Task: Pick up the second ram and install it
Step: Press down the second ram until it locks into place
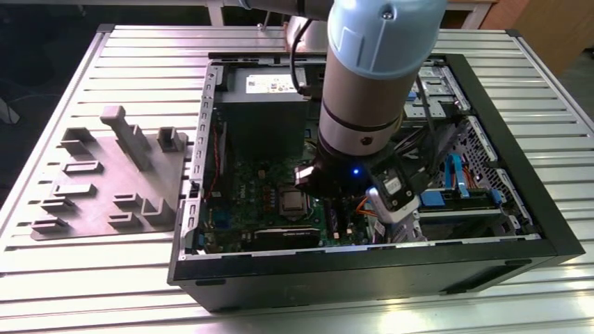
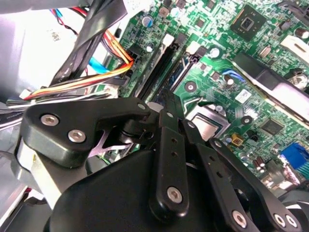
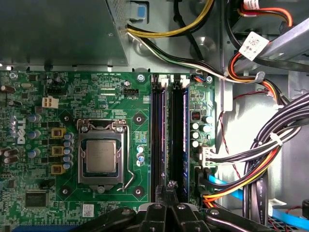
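My gripper (image 1: 314, 186) is down inside the open computer case (image 1: 371, 268), over the green motherboard (image 3: 111, 96). Its black fingers (image 3: 170, 186) are pressed together with nothing visible between them. They hover at one end of the four long memory slots (image 3: 159, 130) beside the processor socket (image 3: 100, 157). A thin blue strip (image 3: 179, 130) lies along the slot farthest from the socket and looks like a seated ram. I cannot tell whether the nearer slots hold one. In the second wrist view the fingers (image 2: 166, 104) hang just above the slots (image 2: 159, 67).
The grey power-supply box (image 1: 264, 115) sits at the back of the case. Bundled cables (image 3: 260, 159) crowd the side beyond the slots. A grey fixture tray (image 1: 102, 181) with upright holders lies on the slatted table at the exterior view's left.
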Controlling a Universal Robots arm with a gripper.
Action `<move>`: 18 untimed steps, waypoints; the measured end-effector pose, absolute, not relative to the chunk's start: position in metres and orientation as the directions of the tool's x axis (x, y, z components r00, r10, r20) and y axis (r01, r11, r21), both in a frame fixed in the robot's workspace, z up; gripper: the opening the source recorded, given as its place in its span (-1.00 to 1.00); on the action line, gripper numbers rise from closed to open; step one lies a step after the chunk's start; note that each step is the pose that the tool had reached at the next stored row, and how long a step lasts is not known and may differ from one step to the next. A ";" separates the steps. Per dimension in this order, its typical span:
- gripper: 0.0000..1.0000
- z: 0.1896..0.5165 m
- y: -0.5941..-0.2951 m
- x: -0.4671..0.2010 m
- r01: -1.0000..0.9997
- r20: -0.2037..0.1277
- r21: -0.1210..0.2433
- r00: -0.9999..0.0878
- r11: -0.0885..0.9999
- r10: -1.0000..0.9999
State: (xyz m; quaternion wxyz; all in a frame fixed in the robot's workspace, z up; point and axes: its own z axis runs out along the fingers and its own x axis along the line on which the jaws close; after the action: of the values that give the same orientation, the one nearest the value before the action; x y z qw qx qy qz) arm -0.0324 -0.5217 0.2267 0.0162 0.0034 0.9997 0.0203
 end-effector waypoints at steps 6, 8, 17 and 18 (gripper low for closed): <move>-0.80 0.225 -0.522 -0.032 0.006 -0.032 0.042 -0.999 0.999 0.008; -0.80 0.223 -0.522 -0.032 0.006 -0.032 0.044 -0.999 0.999 0.008; -0.80 0.221 -0.522 -0.032 0.006 -0.032 0.044 -0.999 0.999 0.008; -0.80 0.221 -0.522 -0.032 0.006 -0.032 0.044 -0.999 0.999 0.008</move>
State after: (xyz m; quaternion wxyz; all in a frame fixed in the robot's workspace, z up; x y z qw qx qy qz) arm -0.0325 -0.5221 0.2211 0.0162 0.0035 0.9996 0.0220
